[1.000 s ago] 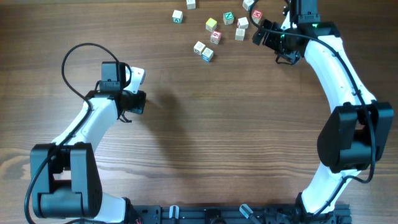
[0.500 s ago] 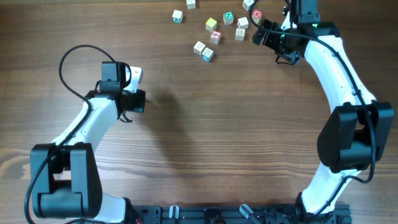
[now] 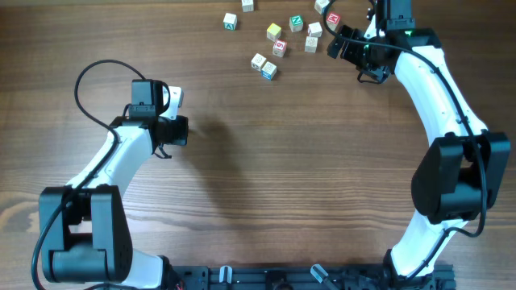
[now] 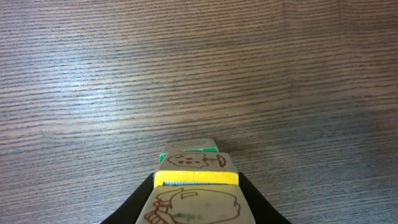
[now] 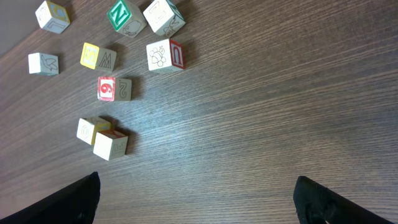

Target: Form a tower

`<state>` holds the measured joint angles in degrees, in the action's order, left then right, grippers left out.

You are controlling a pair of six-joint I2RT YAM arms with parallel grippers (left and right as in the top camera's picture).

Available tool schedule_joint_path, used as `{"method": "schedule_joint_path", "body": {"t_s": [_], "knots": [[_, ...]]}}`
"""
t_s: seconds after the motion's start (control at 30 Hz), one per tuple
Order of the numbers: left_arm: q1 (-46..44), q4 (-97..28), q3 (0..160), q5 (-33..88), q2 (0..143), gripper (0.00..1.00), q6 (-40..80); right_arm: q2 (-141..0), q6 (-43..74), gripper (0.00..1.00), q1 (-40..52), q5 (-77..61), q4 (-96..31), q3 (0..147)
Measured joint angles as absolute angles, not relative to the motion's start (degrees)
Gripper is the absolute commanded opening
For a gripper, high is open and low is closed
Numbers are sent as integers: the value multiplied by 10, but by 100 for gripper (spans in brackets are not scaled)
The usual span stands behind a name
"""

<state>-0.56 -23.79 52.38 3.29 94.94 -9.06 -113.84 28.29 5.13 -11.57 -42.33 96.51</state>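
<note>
Overhead, the brown wood-grain tabletop fills the frame, and 2 white-and-black arms reach in from its near edge. The left arm bends toward the left-middle, and the right arm stretches to the far right corner. The right gripper stands wide with nothing between its black fingers. It hovers just beside a scatter of loose wooden letter cubes along the far edge. The left gripper is drawn narrow around the tower, a short stack of tiny pale wooden cubes. In the left wrist view the nearer 2 cubes show reddish-brown line drawings and a yellow edge. A 3rd cube with a green edge pokes out just beyond them. The tower therefore sits at the left-middle of the tabletop, between the left gripper's fingers and well apart from the loose cubes and the right gripper. Whether its far end rests on the wood or hangs just above it cannot be told. The stack looks light and rigid, with smooth printed faces, and its cubes are probably not joined, so one could slide or tip off the others under a skewed squeeze. The safest hold is likely square on 2 opposite flat side faces, with the fingers spanning the seams so all 3 cubes are pinched together.
</note>
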Motion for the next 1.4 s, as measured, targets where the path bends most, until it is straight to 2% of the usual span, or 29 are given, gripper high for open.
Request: {"method": "schedule_joint_path", "body": {"t_s": [0.1, 0.23, 0.5, 0.6, 0.63, 0.7, 0.73, 0.77, 0.93, 1.07, 1.23, 1.4], "knots": [[-6, -238, 524, 33, 949, 25, -81, -1138, 283, 100, 51, -116, -423, 965], [-6, -239, 524, 33, 949, 42, -73, -1138, 283, 100, 51, -116, -423, 965], [-6, -252, 522, 29, 950, 56, -65, -1138, 283, 100, 51, -116, -423, 965], [-6, -252, 522, 29, 950, 68, -65, -1138, 283, 100, 51, -116, -423, 965], [-6, -252, 522, 29, 950, 78, -66, -1138, 283, 100, 51, -116, -423, 965], [-6, -252, 522, 29, 950, 85, -67, -1138, 283, 100, 51, -116, -423, 965], [-6, -252, 522, 29, 950, 96, -63, -1138, 283, 100, 51, -116, -423, 965], [-6, -252, 522, 28, 948, 100, -65, -1138, 283, 100, 51, -116, -423, 965], [-6, -275, 520, 22, 853, 100, -47, -1138, 283, 100, 51, -116, -423, 965], [-6, -341, 543, 18, 769, 100, -14, -1138, 283, 100, 51, -116, -423, 965], [-6, -391, 597, -19, 667, 100, 67, -1138, 283, 100, 51, -116, -423, 965], [-4, -427, 599, -62, 509, 100, 98, -1138, 283, 100, 51, -114, -380, 963]]}}
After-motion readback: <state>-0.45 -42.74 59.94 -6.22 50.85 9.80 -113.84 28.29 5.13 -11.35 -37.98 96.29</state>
